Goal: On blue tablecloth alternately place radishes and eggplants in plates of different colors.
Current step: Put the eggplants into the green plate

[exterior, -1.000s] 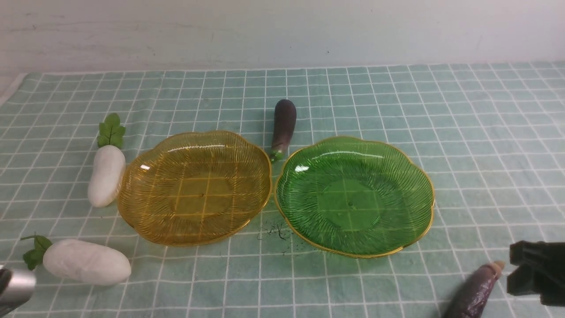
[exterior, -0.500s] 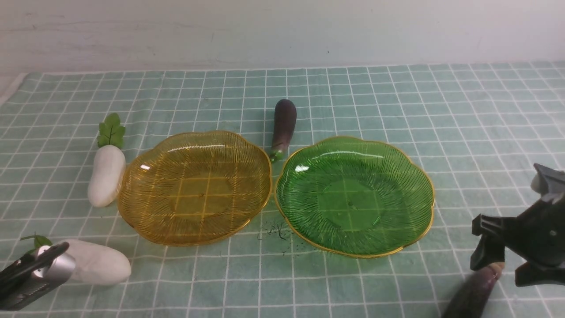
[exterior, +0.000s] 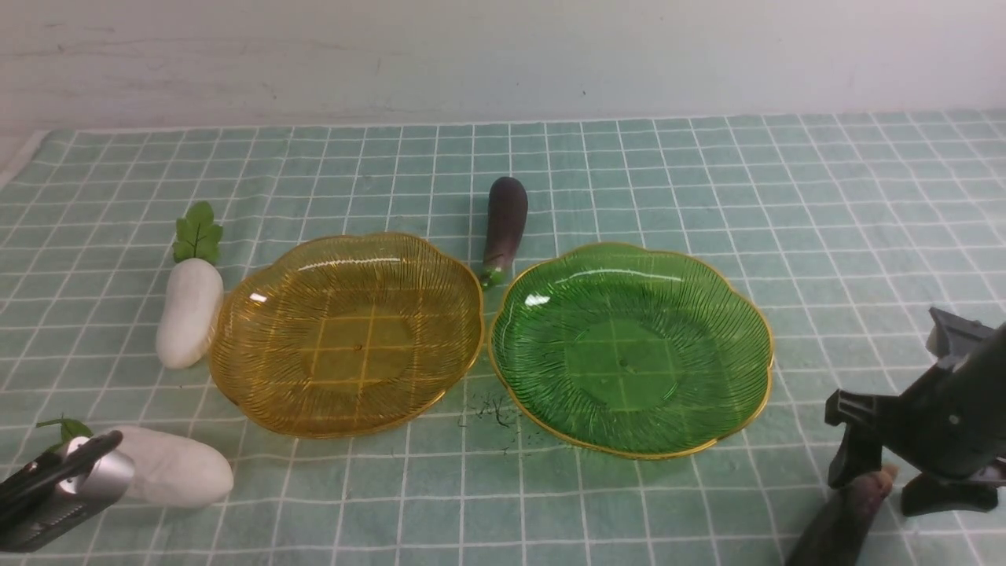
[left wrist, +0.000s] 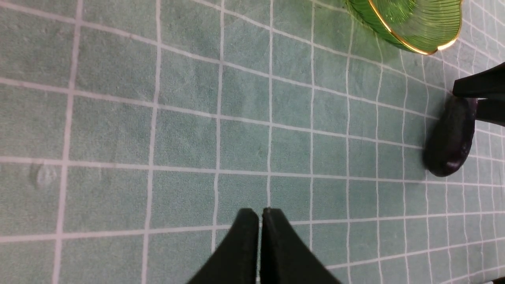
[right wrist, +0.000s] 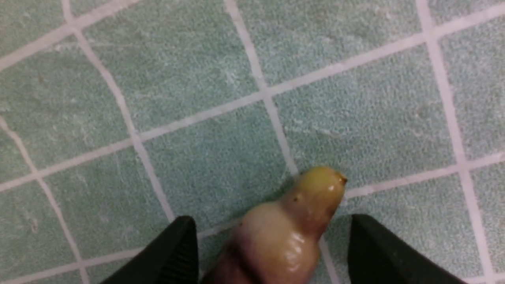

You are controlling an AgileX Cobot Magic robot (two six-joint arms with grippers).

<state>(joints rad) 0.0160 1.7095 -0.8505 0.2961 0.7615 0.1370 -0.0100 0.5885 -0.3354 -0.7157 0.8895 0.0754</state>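
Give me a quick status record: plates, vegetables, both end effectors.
Amber plate: empty
Green plate: empty
Radishes: one beside the amber plate's left rim, one front left; both on the cloth
Eggplants: one behind the gap between plates, one front right
Left end effector: shut, holding nothing
Right end effector: open, straddling the front-right eggplant's tan stem end, not gripping

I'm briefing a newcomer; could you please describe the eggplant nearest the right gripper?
On the pale teal checked tablecloth, find the green ribbed plastic plate with a gold rim. Nearer the robot and to its right, a slim dark purple eggplant lies between the open jaws of the right gripper. Its stem end is tan, whereas the other eggplant has a green one.
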